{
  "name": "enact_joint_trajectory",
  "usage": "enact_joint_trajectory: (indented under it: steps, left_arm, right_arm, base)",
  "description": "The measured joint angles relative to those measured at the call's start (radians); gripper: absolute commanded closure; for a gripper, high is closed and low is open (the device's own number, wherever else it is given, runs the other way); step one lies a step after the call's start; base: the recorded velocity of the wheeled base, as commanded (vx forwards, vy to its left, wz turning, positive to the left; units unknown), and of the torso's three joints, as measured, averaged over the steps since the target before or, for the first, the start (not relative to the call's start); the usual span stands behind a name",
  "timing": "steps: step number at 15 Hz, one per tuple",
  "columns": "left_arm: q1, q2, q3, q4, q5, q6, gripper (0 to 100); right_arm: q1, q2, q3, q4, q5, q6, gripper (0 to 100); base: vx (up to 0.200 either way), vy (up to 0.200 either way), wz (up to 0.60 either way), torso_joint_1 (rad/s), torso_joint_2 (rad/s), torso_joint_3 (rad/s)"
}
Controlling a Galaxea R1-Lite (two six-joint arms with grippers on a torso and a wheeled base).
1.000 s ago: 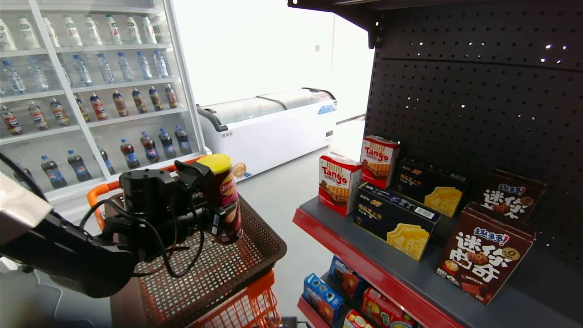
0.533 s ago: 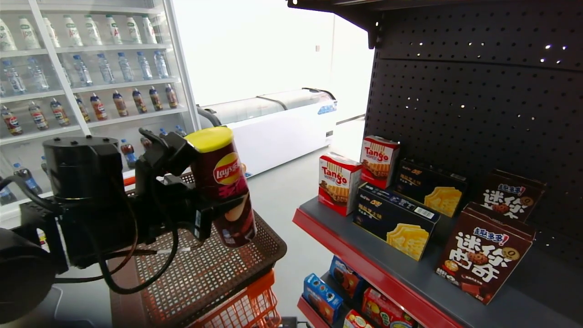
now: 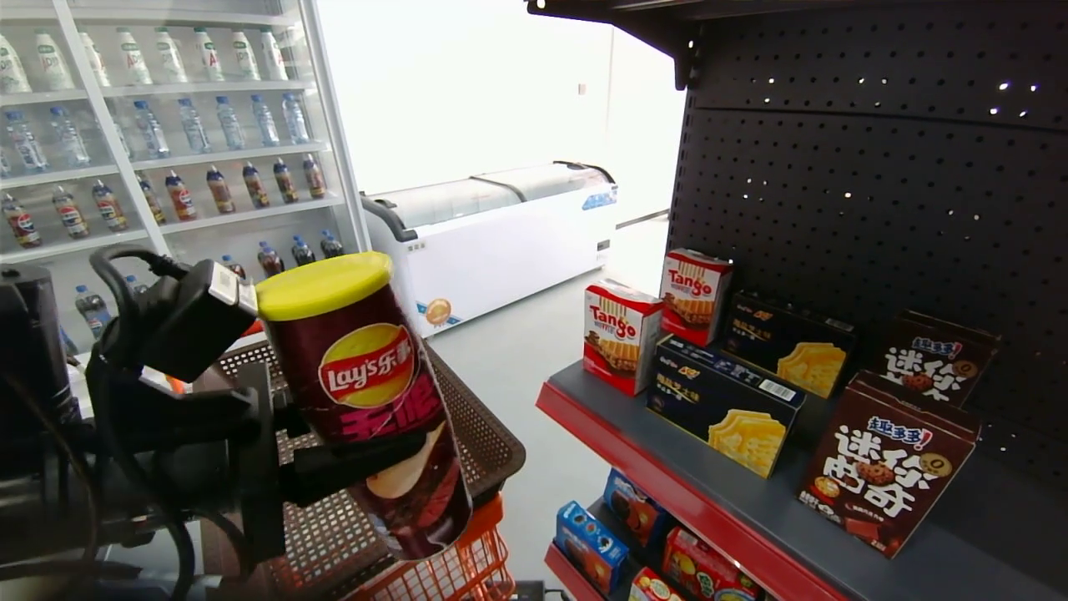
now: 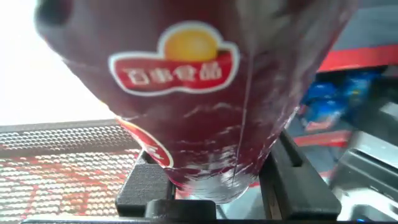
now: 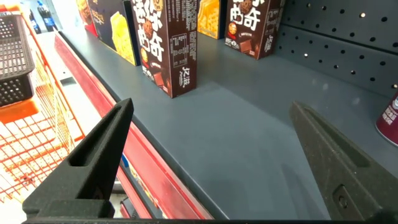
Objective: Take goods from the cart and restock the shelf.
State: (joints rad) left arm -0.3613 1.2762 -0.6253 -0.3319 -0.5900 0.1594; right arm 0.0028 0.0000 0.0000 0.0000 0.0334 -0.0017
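Observation:
A dark red chip can [image 3: 367, 401] with a yellow lid hangs tilted above the brown cart basket [image 3: 488, 446], close to the head camera. My left gripper [image 3: 355, 459] is shut on its lower half; in the left wrist view the can [image 4: 199, 93] sits between the black fingers [image 4: 146, 190]. The grey shelf board [image 3: 622, 421] with a red front edge lies to the right of the can. My right gripper [image 5: 211, 168] is open and holds nothing, hovering over a bare stretch of shelf [image 5: 242, 130] beside brown cookie boxes [image 5: 165, 43].
The shelf holds red wafer boxes [image 3: 619, 335], dark blue boxes [image 3: 724, 405] and brown cookie boxes [image 3: 884, 463], with a black pegboard behind. Another can [image 5: 389, 118] stands on the shelf. Lower shelves hold snack packs [image 3: 591, 542]. The orange cart frame [image 3: 455, 576] sits under the basket; drink coolers stand behind.
The left arm has lifted the chip can up from the cart basket and brought it closer to the head camera. The shelf goods have not moved.

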Motion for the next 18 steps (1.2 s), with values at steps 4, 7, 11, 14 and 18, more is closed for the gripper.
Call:
enact_joint_trajectory:
  steps: [4, 7, 11, 14, 18]
  left_arm:
    - [-0.057, -0.069, 0.019, 0.097, -0.006, 0.001, 100]
    - [-0.090, -0.091, 0.016, 0.104, -0.015, -0.002, 100]
    - [-0.110, -0.106, 0.017, 0.105, -0.016, -0.009, 100]
    - [-0.125, -0.106, 0.003, 0.104, -0.017, -0.011, 100]
    - [-0.137, -0.102, 0.000, 0.104, -0.016, -0.011, 100]
  right_arm:
    - [0.000, 0.000, 0.000, 0.000, 0.000, 0.000, 0]
    - [0.000, 0.000, 0.000, 0.000, 0.001, 0.000, 0]
    - [-0.001, 0.000, 0.000, 0.000, 0.001, 0.000, 0]
    - [0.000, 0.000, 0.000, 0.000, 0.001, 0.000, 0]
    - [0.000, 0.000, 0.000, 0.000, 0.001, 0.000, 0]
  base:
    - [0.000, 0.000, 0.00, 0.000, 0.00, 0.000]
    - [0.000, 0.000, 0.00, 0.000, 0.00, 0.000]
    - [0.000, 0.000, 0.00, 0.000, 0.00, 0.000]
    - [0.000, 0.000, 0.00, 0.000, 0.00, 0.000]
    - [0.000, 0.000, -0.30, 0.001, 0.00, 0.004]
